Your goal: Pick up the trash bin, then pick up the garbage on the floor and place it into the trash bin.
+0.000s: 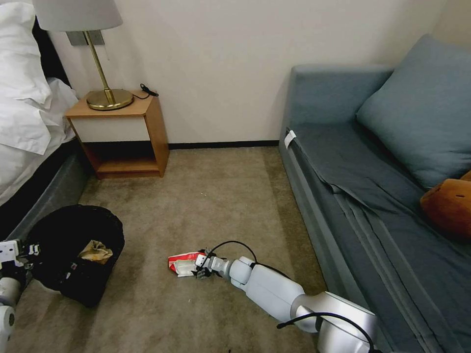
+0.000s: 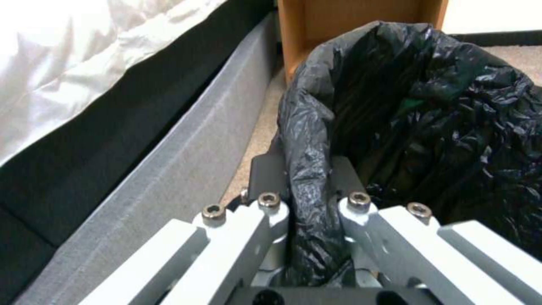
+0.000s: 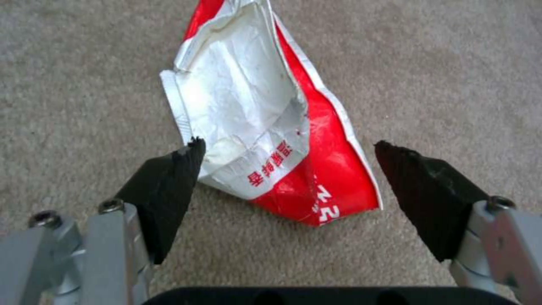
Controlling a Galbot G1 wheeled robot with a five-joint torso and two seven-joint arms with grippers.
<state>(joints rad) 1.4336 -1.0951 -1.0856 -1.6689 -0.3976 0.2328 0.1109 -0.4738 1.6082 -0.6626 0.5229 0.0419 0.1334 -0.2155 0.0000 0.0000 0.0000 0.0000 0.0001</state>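
Straddling red-and-white wrapper (image 3: 271,127), right claw (image 3: 285,146) spread; red print unreadable; left claw (image 2: 308,186) pinching trash bin (image 2: 418,127) rim.

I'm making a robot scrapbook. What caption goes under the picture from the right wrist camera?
Open right gripper straddles a red-and-white wrapper lying on the carpet.

We see our right gripper (image 1: 200,267) low on the carpet at the flattened red-and-white wrapper (image 1: 182,262); the black-bagged round trash bin (image 1: 73,252) sits left.
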